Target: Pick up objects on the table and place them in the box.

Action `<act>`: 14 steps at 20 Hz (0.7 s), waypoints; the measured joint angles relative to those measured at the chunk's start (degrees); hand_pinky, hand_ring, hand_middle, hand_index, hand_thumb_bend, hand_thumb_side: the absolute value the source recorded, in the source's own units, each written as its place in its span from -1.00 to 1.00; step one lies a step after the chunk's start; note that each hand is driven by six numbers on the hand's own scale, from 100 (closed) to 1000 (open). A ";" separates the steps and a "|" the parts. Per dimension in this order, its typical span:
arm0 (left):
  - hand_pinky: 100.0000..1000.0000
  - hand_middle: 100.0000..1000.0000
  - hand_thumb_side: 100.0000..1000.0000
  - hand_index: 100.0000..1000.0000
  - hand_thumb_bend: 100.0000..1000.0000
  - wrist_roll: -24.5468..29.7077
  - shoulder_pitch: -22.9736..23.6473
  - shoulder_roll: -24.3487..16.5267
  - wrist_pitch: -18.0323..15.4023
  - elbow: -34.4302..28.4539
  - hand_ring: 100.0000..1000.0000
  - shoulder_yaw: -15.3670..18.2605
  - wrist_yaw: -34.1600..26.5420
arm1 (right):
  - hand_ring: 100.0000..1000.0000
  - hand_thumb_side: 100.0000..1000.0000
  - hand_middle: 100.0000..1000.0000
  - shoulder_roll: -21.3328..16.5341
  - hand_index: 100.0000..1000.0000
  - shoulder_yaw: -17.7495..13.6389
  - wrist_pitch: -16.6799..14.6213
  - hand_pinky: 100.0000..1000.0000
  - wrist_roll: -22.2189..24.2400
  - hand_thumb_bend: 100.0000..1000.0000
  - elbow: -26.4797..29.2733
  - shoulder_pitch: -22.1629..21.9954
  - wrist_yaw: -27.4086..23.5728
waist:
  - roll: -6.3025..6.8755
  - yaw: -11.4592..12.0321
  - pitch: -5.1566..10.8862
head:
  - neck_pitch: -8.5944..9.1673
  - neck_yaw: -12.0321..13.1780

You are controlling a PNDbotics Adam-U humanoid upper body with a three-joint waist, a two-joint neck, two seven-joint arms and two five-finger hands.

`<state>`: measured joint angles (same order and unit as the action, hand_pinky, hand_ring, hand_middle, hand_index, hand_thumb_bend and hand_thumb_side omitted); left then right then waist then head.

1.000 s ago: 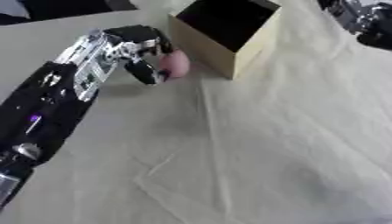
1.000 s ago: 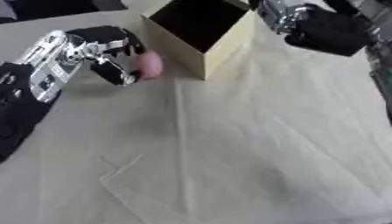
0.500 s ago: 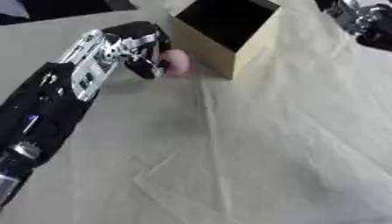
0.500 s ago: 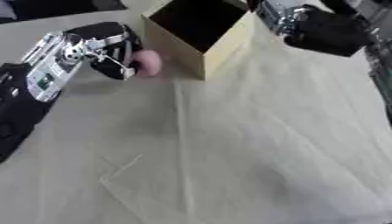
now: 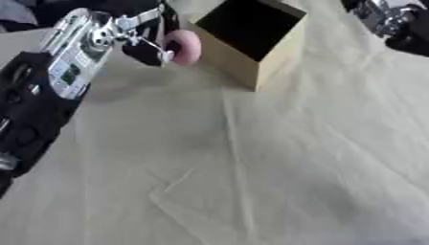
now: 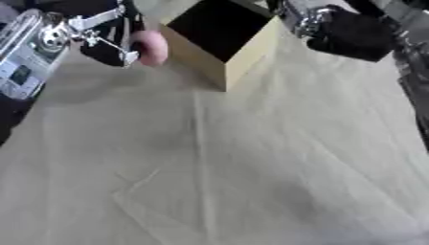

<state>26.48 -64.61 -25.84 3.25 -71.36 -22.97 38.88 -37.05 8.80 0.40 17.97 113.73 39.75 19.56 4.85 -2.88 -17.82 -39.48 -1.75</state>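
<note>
Left eye view shows left hand [image 5: 138,36] curled around pink ball [image 5: 184,46] beside box [image 5: 243,40], near surface's far edge.

Left hand [image 5: 147,36] raised with fingers curled; right hand [image 6: 322,24] upper right

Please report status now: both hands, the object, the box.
Left hand shut on pink object, raised beside box, not yet over opening. Right hand idle past box, fingers unclear. Path looks clear.
</note>
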 measured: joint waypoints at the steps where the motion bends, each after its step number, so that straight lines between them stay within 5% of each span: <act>1: -0.70 -0.10 -1.00 0.11 -1.00 -0.02 -0.14 -0.64 0.30 -0.80 -0.32 0.36 -0.44 | 0.59 0.81 0.53 0.00 0.80 -0.01 -0.04 0.74 -0.05 -1.00 0.00 -0.02 0.01 | 0.00 -0.02 0.04 | -0.06 0.01; 8: -0.68 -0.08 -1.00 0.13 -1.00 -1.29 -4.81 -1.86 0.85 -1.87 -0.30 3.00 -2.22 | 0.59 0.81 0.53 0.25 0.80 -0.02 -0.26 0.74 -0.28 -1.00 0.00 0.13 0.03 | 0.34 -1.74 0.06 | 0.23 0.87; 14: -0.66 -0.08 -0.87 0.15 -1.00 -4.52 -8.78 2.53 -2.28 4.54 -0.30 5.37 -0.86 | 0.59 0.80 0.53 1.03 0.80 0.04 -0.58 0.74 -0.23 -1.00 0.00 1.98 0.02 | 1.10 -4.96 -1.45 | 1.47 2.93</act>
<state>21.96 -73.39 -23.32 0.97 -66.82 -17.60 38.01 -36.02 8.84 -0.18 17.74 113.73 41.73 19.58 5.95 -7.84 -19.27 -38.01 1.18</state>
